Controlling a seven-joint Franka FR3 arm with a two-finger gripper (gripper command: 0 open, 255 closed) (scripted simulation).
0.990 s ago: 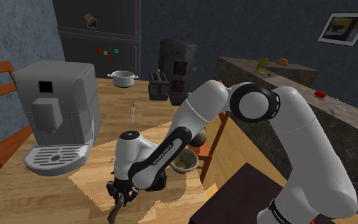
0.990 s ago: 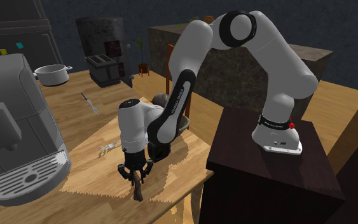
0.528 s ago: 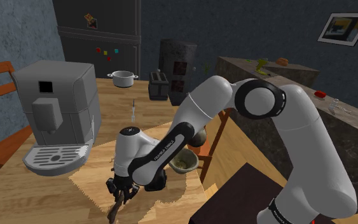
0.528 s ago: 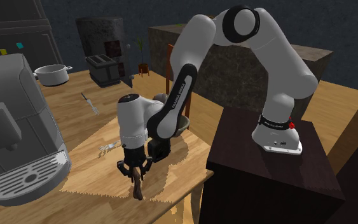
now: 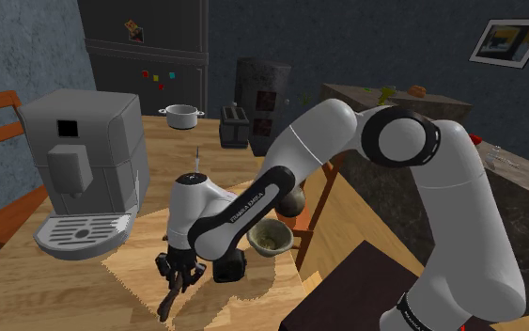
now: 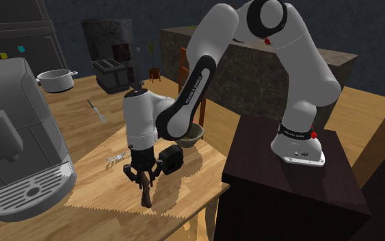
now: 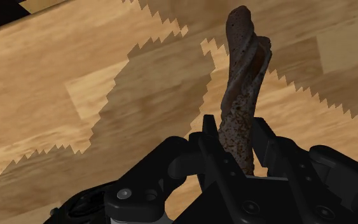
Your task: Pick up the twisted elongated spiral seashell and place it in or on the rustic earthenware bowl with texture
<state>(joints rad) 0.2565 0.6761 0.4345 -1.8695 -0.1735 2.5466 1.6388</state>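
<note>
A brown, twisted, elongated seashell [image 7: 241,95] is clasped at its thinner end between my gripper's [image 7: 234,137] black fingers. It hangs thicker end down from the gripper [image 5: 179,273] just above the wooden table, near its front edge. The shell [image 5: 170,303] is also in the second exterior view, where the shell [image 6: 145,193] dangles below the gripper [image 6: 143,174]. The greenish-brown textured bowl [image 5: 286,235] stands on the table to the shoulder view's right of the gripper, partly behind my forearm. In the second exterior view the bowl [image 6: 192,137] shows behind the wrist.
A grey coffee machine [image 5: 84,169] stands at the shoulder view's left. A pot [image 5: 181,116], a toaster [image 5: 235,127] and a knife [image 5: 196,162] lie farther back. A black blocky object [image 6: 171,159] sits beside the gripper, a fork [image 6: 115,159] nearby. The table edge and dark stand [image 6: 280,185] are close.
The gripper has risen a little with the shell in it, and the shell's lower end now hangs slightly higher over the table. The upper arm has swung upward.
</note>
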